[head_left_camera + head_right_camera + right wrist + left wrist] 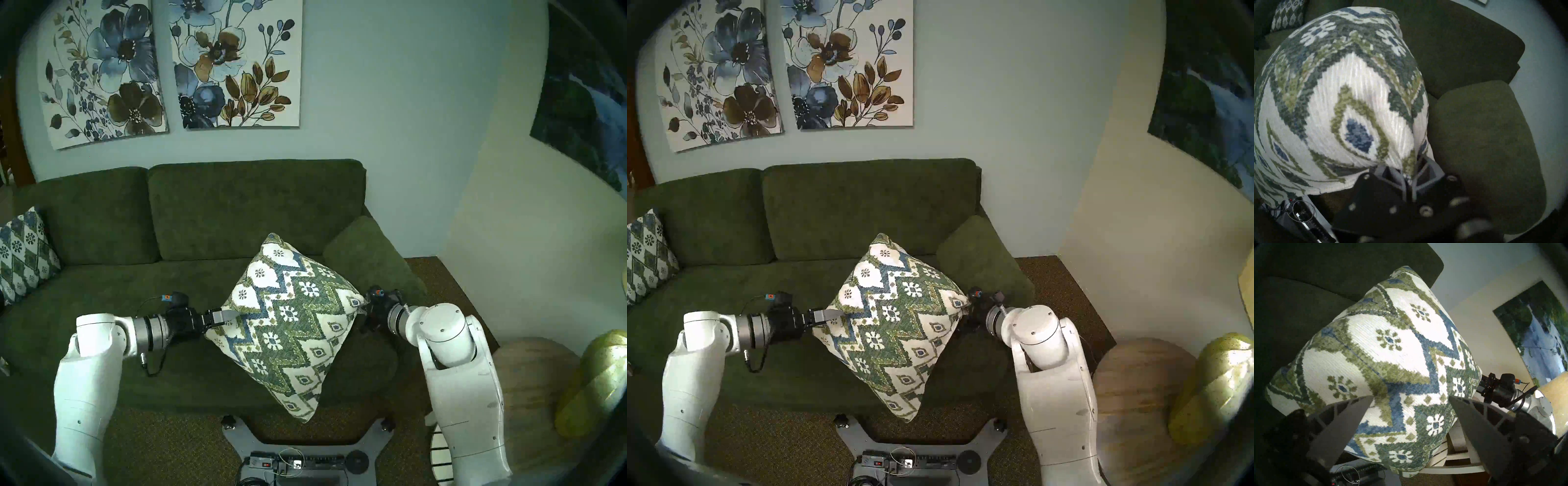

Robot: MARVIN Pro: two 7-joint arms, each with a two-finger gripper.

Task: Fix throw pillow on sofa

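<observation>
The throw pillow point(288, 325) is cream with green and blue zigzags. It hangs corner-down like a diamond above the right half of the dark green sofa point(237, 210), its low corner over the seat's front edge. My left gripper point(224, 317) holds the pillow's left corner, its fingers point(1349, 421) spread around the plump fabric point(1398, 361). My right gripper point(366, 303) is shut on the right corner, and the right wrist view shows the fabric pinched between its tips point(1409, 174). The pillow also shows in the head stereo right view point(895, 322).
A bluer diamond-lattice pillow point(20, 258) leans at the sofa's left end. The padded right armrest point(369, 258) is just behind my right gripper. A round wooden side table point(536, 373) and a yellow-green object point(593, 383) stand to the right. My base point(298, 451) is below.
</observation>
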